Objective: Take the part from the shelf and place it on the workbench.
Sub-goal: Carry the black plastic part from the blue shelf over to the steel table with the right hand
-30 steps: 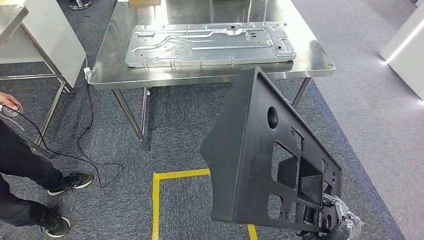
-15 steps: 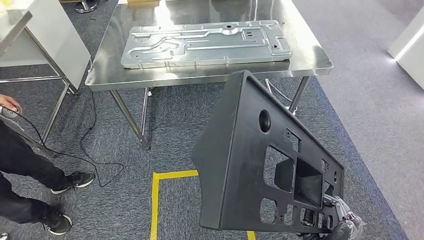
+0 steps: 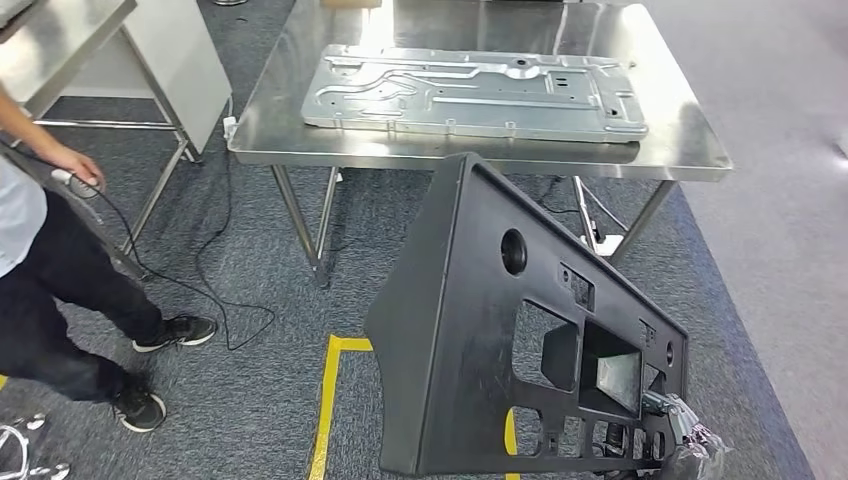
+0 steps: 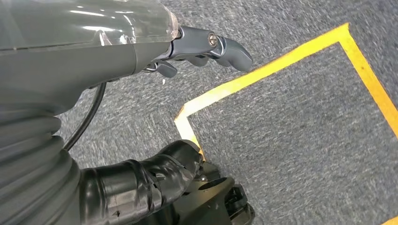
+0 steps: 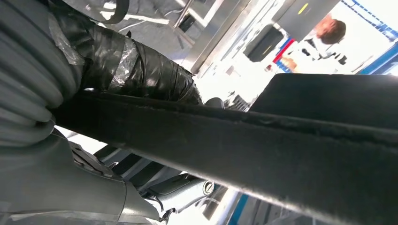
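One black plastic panel [image 3: 470, 330], two stainless steel workbenches [image 3: 690, 150], one stamped metal sheet [image 3: 470, 92] lying on one of them, one person [image 3: 50, 270] standing at the left, one yellow tape outline [image 3: 330, 400] on the carpet, two robot hands: left hand [image 4: 202, 51], right hand [image 3: 685, 445].

Right robot hand [image 3: 690, 450] mostly hidden behind large black plastic panel [image 3: 520, 330], cut by frame edge at 5 o'clock. Steel worktop [image 3: 690, 150] far edge cropped at 12 o'clock. Person [image 3: 40, 270] cropped at 9 o'clock.
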`<state>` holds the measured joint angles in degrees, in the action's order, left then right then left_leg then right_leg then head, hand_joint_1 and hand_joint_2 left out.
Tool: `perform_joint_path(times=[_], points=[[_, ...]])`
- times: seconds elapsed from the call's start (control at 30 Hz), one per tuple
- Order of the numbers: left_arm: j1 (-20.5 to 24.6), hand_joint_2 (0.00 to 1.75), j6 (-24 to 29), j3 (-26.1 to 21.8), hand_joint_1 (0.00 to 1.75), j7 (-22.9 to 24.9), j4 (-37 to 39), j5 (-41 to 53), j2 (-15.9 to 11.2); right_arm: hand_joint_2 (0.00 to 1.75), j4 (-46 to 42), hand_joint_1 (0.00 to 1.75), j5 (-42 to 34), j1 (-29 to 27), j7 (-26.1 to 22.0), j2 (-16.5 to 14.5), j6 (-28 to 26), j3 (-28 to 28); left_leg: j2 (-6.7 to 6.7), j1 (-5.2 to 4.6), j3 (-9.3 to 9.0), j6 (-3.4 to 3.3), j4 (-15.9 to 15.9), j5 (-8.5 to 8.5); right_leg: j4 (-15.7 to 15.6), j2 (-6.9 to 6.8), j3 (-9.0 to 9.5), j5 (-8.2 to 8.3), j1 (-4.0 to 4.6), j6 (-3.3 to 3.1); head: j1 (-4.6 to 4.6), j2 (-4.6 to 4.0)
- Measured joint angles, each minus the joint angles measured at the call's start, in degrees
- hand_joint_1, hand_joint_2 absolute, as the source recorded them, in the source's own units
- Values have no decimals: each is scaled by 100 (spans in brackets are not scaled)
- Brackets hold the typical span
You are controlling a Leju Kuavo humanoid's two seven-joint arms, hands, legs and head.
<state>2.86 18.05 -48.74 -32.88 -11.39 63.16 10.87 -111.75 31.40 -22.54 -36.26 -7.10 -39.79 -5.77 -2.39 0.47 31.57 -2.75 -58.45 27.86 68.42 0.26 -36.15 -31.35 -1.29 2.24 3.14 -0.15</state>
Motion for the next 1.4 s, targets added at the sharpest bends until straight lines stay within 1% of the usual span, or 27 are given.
perform_joint_path(times=[0.07,0.1,0.13,0.2,0.23,0.3,0.37,0.4,0.43,0.47,0.5,0.57,0.63,0.7,0.77,0.83,0.87,0.9,0.97,1.03,1.1,1.13,1.17,1.23,1.27,1.33,1.4], points=[[8,175,-1,0,0,3,0,1,1,175,-1,175,0,-2,-8,-1,0,0,-114,1,13,58,-39,26,-650,228,282,261,-29,0,-2,0],[13,175,-2,0,0,6,0,1,1,175,-3,175,-1,-6,-10,-1,-1,1,-158,1,29,96,-52,30,-820,317,350,291,-30,-11,-3,0],[14,175,-2,-1,0,9,0,1,1,175,-5,175,-3,-9,-11,-2,-1,2,-197,3,46,135,-51,25,-864,355,362,266,-16,-36,-5,0],[4,175,-2,-2,0,14,0,0,1,175,-9,175,-24,-9,0,-2,-1,5,-247,20,70,207,-33,16,-900,295,365,289,-13,-112,-8,0],[-5,175,-2,-2,0,15,0,0,1,175,-9,175,-39,-5,9,-3,0,5,-208,25,77,234,-49,35,-919,265,374,302,-19,-152,-9,0],[-7,175,-2,-2,0,16,0,1,1,175,-8,175,-107,-2,63,-9,1,7,-11,25,249,270,-441,294,-949,184,384,318,-21,-228,-19,0],[4,175,-4,-2,0,16,0,0,1,175,-4,175,-188,-6,147,-14,1,8,145,23,607,292,-1223,687,-952,89,379,314,9,-274,-28,0],[5,175,-15,-2,0,16,0,0,1,175,2,175,-211,-6,183,-19,1,10,163,24,741,296,-1521,787,-951,49,378,312,25,-280,-28,0],[2,175,-33,-3,0,15,0,0,1,175,8,175,-219,-5,208,-27,1,12,172,24,796,293,-1653,791,-950,21,379,310,37,-283,-28,0],[-5,175,-66,-3,0,10,0,-1,1,175,14,175,-222,-4,227,-38,1,14,178,22,729,280,-1540,674,-949,3,385,309,48,-283,-28,0],[-11,175,-108,-4,0,-1,0,-1,1,175,19,175,-231,-2,243,-50,1,16,185,19,570,256,-1240,490,-949,-9,393,308,56,-282,-28,0],[-11,175,-182,-4,0,-33,0,-1,0,175,22,175,-256,11,271,-61,1,22,196,-7,170,189,-428,174,-941,-22,401,301,74,-265,-26,0],[-4,175,-210,-4,0,-58,0,2,-1,175,25,175,-281,24,291,-63,0,30,202,-41,-10,142,-28,102,-940,-27,392,301,86,-221,-25,0],[-13,175,-209,-4,0,-69,0,7,-1,175,29,175,-309,28,299,-63,1,33,199,-45,-30,100,15,94,-961,-28,397,307,89,-158,-25,0],[-28,175,-207,-5,0,-72,0,10,2,175,33,175,-344,31,305,-63,0,34,208,-16,-76,27,86,48,-837,-27,361,209,87,-103,-20,0],[-27,175,-205,-7,0,-73,0,11,5,175,36,175,-371,37,310,-63,-1,39,220,4,-104,-26,131,17,-320,-23,127,-89,70,-64,-12,0],[-26,175,-204,-7,0,-73,0,11,5,175,38,175,-376,39,311,-63,-1,45,222,3,-104,-39,129,19,54,-23,-63,-263,60,-47,-9,0],[-26,175,-203,-7,0,-73,0,11,5,175,42,175,-381,38,310,-63,-1,52,222,1,-106,-43,127,26,379,-23,-238,-371,49,-28,-10,0],[-32,175,-201,-7,0,-72,0,13,5,175,48,175,-384,37,306,-63,-1,70,216,1,-120,-40,120,46,608,-24,-394,-318,26,1,-10,0],[-34,175,-201,-7,0,-72,0,14,5,175,50,175,-384,38,302,-63,-1,80,211,3,-132,-33,116,59,494,-25,-361,-168,12,12,-10,0],[-34,175,-201,-7,0,-72,0,14,6,175,50,175,-384,38,302,-63,-1,81,210,3,-136,-30,114,62,434,-25,-335,-124,9,13,-10,0],[-34,175,-202,-7,0,-72,0,14,7,175,50,175,-384,40,301,-63,-1,82,206,5,-147,-21,107,75,232,-25,-240,-5,3,13,-10,0],[-34,175,-204,-7,0,-70,0,15,9,175,51,175,-385,45,301,-63,-1,84,202,-4,-150,10,81,109,-110,-25,-82,126,6,4,-10,0],[-32,175,-207,-8,0,-67,0,24,11,175,52,175,-400,49,301,-63,0,91,195,-15,-165,107,51,183,-747,-16,205,349,27,-61,-13,0],[-28,175,-207,-8,0,-66,0,32,11,175,53,175,-410,51,302,-63,0,93,196,-22,-169,160,43,218,-893,-7,269,355,34,-110,-14,0],[-20,175,-203,-8,0,-65,0,49,10,175,51,175,-424,51,305,-64,-1,96,205,-7,-166,225,-50,303,-923,-5,302,343,18,-197,-19,0],[-19,175,-202,-7,0,-65,0,55,10,175,50,175,-428,52,306,-68,-1,96,210,9,69,267,-572,572,-948,-24,352,320,10,-266,-21,0]])
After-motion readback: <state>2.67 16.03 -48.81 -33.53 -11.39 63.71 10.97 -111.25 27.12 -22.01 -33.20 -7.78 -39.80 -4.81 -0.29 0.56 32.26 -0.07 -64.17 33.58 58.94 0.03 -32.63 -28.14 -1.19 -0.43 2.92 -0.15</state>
